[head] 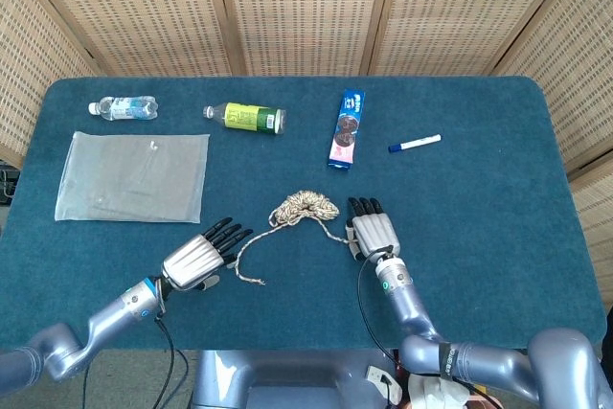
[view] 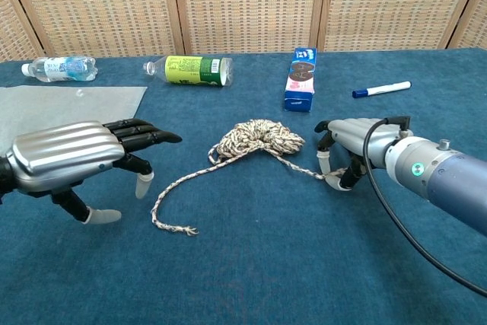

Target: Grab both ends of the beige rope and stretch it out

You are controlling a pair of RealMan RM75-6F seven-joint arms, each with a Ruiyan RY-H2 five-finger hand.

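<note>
- The left hand (head: 196, 259) hovers at 7 o'clock on the table (head: 479, 237), fingers spread, holding nothing, just beside the rope's (head: 305, 208) frayed free end.
- The right hand (head: 373, 233) sits at about 5 o'clock of the table's middle, its fingers curled down on the rope's other end and pinching it.
- The beige rope lies mid-table: a bunched coil with one strand curving toward 7 o'clock and another running to the right hand.
- A plastic sheet (head: 132, 176) lies at 9 o'clock.
- Far edge: a clear bottle (head: 124, 107), a green bottle (head: 245, 118), a cookie pack (head: 347, 129), a pen (head: 414, 144).
</note>
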